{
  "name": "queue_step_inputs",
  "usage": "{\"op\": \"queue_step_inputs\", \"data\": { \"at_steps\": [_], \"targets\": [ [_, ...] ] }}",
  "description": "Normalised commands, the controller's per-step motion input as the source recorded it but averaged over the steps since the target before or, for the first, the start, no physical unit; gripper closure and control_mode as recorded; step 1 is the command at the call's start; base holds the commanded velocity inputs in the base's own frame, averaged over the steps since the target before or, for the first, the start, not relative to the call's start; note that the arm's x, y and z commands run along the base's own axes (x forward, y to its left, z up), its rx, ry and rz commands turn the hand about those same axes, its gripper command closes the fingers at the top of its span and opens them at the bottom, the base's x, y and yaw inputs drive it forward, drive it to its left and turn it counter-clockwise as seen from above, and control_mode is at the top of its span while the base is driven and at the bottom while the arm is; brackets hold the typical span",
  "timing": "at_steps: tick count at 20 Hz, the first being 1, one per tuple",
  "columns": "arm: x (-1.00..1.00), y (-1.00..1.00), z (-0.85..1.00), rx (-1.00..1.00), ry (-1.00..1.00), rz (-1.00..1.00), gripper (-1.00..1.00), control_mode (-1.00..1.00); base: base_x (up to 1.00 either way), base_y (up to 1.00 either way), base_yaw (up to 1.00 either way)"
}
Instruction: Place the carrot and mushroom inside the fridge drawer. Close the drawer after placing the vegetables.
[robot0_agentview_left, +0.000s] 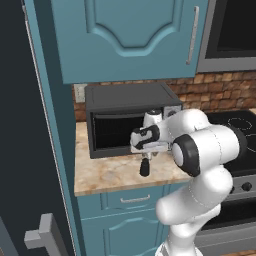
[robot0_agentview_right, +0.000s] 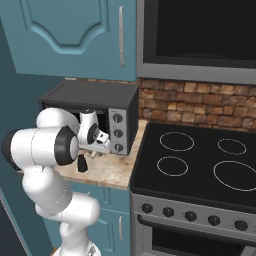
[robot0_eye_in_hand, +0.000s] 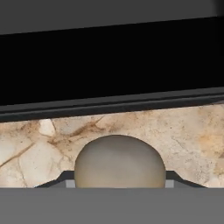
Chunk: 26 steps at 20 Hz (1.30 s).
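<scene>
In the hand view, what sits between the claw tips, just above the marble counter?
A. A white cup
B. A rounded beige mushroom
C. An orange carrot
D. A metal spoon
B: a rounded beige mushroom fills the space between the tips of the claw, with the counter and the dark toaster oven behind it.

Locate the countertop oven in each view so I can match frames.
Left base view: countertop oven at centre, behind the arm.
Right base view: left of centre, beside the stove.
Hand view: its black opening spans the top.
Shared landmark: the marble counter under it.
</scene>
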Motion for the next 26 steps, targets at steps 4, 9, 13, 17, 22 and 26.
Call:
{"op": "queue_step_inputs", "data": {
  "at_steps": [4, 9, 13, 17, 22, 26],
  "targets": [
    [-0.21, -0.37, 0.95, 0.0, -0.07, -0.03, 1.0, -1.0, 0.0, 0.0, 0.0],
    [-0.34, -0.47, 0.72, 0.0, -0.07, -0.02, 1.0, -1.0, 0.0, 0.0, 0.0],
    [-0.8, -0.45, 0.49, 0.0, -0.07, -0.03, 1.0, -1.0, 0.0, 0.0, 0.0],
    [-0.98, -0.32, 0.37, 0.01, -0.09, 0.0, 1.0, -1.0, 0.0, 0.0, 0.0],
    [-0.87, -0.02, 0.34, 0.01, -0.11, 0.0, 1.0, -1.0, 0.0, 0.0, 0.0],
    [-0.61, 0.0, 0.2, 0.0, -0.05, 0.0, 1.0, -1.0, 0.0, 0.0, 0.0]
  ]
}}
